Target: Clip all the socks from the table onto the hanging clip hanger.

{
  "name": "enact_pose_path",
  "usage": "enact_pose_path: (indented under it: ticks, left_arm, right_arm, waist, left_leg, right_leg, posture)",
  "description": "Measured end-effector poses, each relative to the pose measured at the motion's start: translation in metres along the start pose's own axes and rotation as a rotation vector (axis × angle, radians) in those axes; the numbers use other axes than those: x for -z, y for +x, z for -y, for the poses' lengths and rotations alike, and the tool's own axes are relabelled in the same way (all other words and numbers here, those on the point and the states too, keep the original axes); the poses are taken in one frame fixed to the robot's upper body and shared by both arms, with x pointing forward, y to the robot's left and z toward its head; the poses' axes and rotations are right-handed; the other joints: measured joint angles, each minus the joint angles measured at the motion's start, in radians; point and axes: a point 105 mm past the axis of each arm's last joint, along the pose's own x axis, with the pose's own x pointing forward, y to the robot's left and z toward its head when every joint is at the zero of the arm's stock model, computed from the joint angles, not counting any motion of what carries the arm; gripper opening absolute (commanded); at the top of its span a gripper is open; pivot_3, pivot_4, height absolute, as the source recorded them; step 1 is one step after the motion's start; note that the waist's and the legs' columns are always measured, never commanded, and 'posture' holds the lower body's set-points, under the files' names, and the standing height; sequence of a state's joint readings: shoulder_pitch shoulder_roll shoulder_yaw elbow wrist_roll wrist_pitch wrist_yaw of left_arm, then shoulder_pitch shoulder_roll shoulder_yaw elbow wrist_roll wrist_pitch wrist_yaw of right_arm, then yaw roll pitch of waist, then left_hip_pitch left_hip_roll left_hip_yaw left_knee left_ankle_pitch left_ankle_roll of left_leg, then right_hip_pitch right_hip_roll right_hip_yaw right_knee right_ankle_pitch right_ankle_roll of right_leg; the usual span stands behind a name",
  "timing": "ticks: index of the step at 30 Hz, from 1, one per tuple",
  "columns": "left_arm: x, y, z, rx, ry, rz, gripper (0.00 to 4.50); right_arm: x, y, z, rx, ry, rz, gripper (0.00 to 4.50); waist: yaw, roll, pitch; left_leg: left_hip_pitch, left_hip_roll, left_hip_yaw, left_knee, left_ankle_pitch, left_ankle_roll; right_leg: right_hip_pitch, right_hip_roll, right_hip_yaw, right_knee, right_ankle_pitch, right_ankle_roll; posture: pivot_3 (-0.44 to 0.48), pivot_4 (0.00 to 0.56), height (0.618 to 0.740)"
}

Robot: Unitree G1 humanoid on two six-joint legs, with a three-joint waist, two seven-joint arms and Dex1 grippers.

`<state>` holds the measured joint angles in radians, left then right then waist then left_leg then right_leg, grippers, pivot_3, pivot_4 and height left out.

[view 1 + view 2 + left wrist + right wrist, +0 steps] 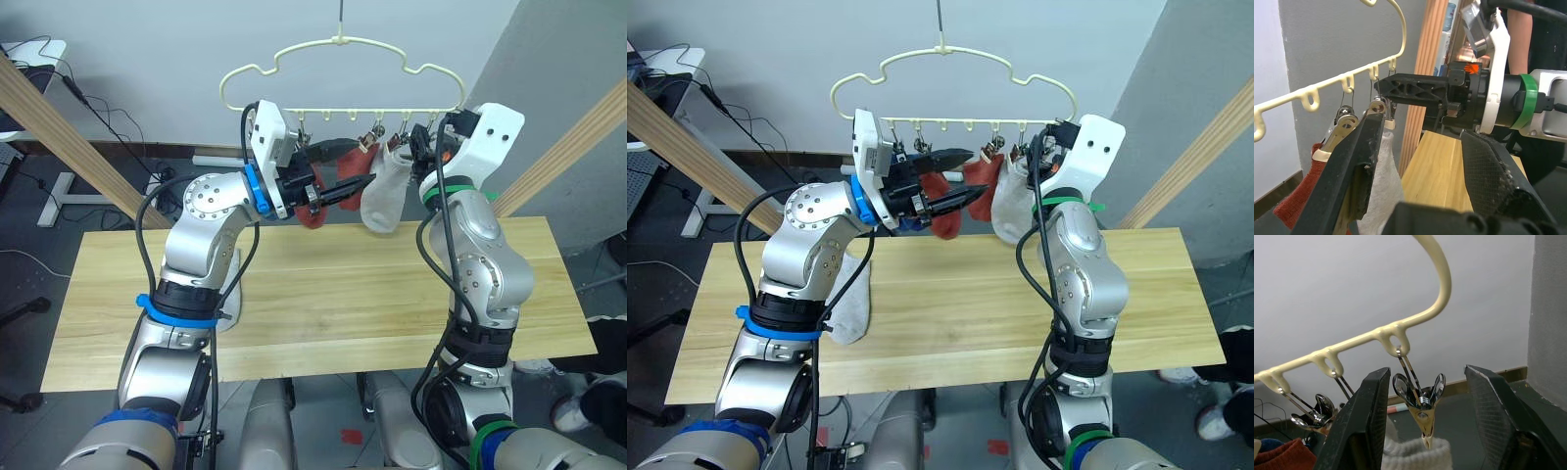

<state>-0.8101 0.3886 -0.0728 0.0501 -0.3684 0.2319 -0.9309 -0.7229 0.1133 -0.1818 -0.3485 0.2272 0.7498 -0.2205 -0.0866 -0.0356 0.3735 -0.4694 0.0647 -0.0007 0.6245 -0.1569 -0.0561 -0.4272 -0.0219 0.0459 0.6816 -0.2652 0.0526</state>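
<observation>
Taking the clip hanger [950, 83] as my landmark: the desk [1136, 294] stretches below it, mostly bare wood, with one light grey sock [850, 299] lying on it below the hanger's left end, beside my left arm. On the hanger's bottom bar a rust-red sock [972, 181] and a light grey sock [1011, 206] hang clipped, and something blue shows behind my left wrist. My left tool [355, 168] gapes, gripping nothing, beside the red sock; my right tool [1422, 431] stands wide apart around the grey sock's clip [1421, 404]. I judge one sock remains.
</observation>
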Motion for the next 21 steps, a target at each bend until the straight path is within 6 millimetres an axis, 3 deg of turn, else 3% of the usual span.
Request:
enact_pose_path:
  ticks: [5, 8, 21]
  left_arm:
    - [0.0, 0.0, 0.0, -0.001, 0.0, 0.0, 2.79]
    - [0.0, 0.0, 0.0, -0.001, 0.0, 0.0, 2.79]
    - [0.012, -0.006, 0.005, -0.038, -0.044, -0.03, 2.79]
  right_arm:
    - [-0.001, 0.0, -0.001, -0.006, 0.002, 0.002, 0.61]
    - [-0.002, 0.0, -0.004, -0.018, 0.007, 0.007, 0.01]
    - [-0.005, 0.0, -0.005, -0.029, 0.013, 0.023, 0.01]
  waist:
    - [0.0, 0.0, 0.0]
    - [0.0, 0.0, 0.0]
    - [0.001, 0.0, 0.0]
  left_leg:
    - [0.0, 0.0, 0.0, 0.0, 0.0, 0.0]
    - [0.0, 0.0, 0.0, 0.0, 0.0, 0.0]
    - [0.0, 0.0, 0.0, 0.0, 0.0, 0.0]
  right_leg:
    - [0.0, 0.0, 0.0, 0.0, 0.0, 0.0]
    - [0.0, 0.0, 0.0, 0.0, 0.0, 0.0]
    - [0.0, 0.0, 0.0, 0.0, 0.0, 0.0]
  posture:
    - [-0.183, 0.329, 0.74]
    - [-0.183, 0.329, 0.74]
    - [-0.182, 0.33, 0.74]
